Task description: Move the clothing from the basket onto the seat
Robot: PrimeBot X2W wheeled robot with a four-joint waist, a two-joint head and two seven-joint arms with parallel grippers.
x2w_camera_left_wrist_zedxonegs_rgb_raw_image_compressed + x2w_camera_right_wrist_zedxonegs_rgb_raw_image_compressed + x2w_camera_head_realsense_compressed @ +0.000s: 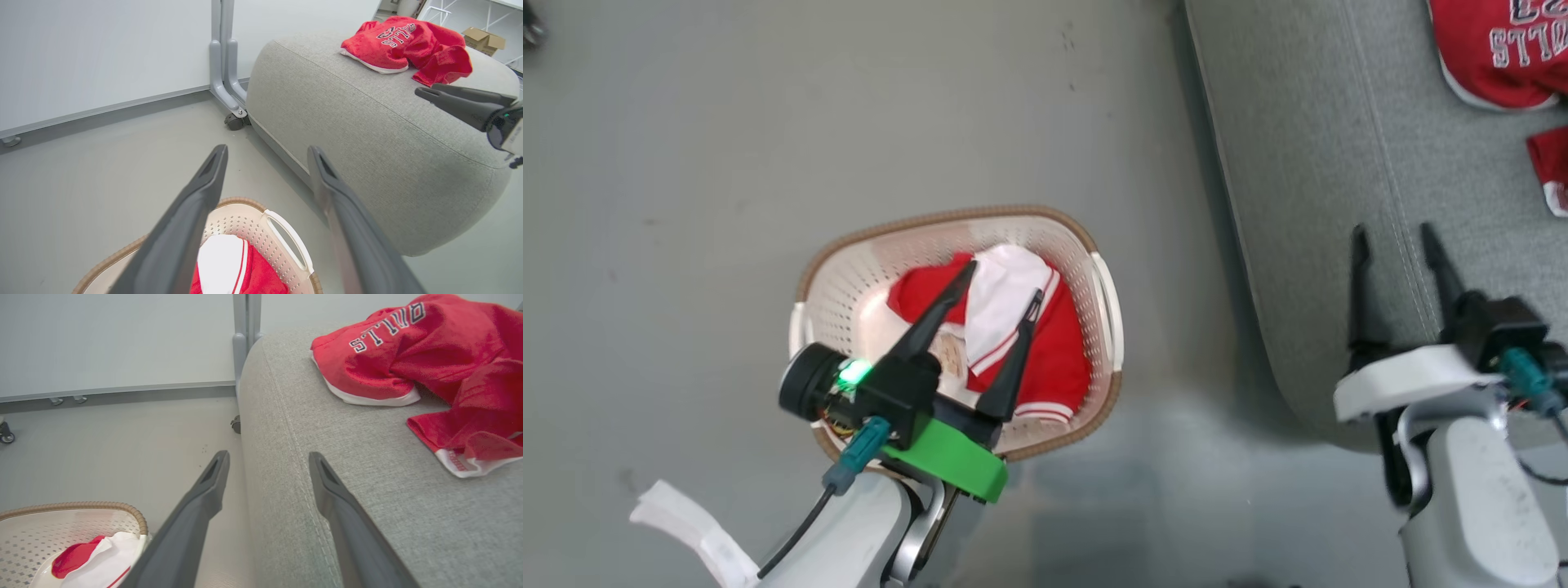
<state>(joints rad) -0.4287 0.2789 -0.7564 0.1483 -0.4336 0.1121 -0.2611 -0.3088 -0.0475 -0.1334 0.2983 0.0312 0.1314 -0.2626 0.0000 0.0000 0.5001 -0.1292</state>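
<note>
**Item, my left pincer** [1005,278]: jaws spread wide with nothing between them, poised above the basket [947,219] at the lower centre of the head view.

**Item, red garment with the white panel** [1054,367]: heaped inside the basket, filling its right half. It lies straight under that pincer, so the way to it is down, not sideways. I judge that its length runs from the basket's upper left to its lower right. My open jaws straddle the white panel roughly across that line. I cannot tell how far above the cloth they hang.

**Item, my right pincer** [1392,232]: likewise wide and empty, over the near edge of the seat [1307,204] at the right of the head view, well apart from the basket. The left arm is plainly the nearer one for this pick.

**Item, lettered garment** [1503,57]: already on the seat in the upper right corner, crumpled, with its white-trimmed hem showing. Half the job looks done.

**Item, surfaces:** the seat is grey woven upholstery, seamed and rounded at the sides, and soft cloth should rest there without sliding. The basket stands on a smooth grey floor [686,163], near the seat.

**Item, room:** a pale wall panel, a grey post [222,61] on a castor [236,121] behind the seat, and a cardboard box [484,38] at the upper right of the left wrist view.
</note>
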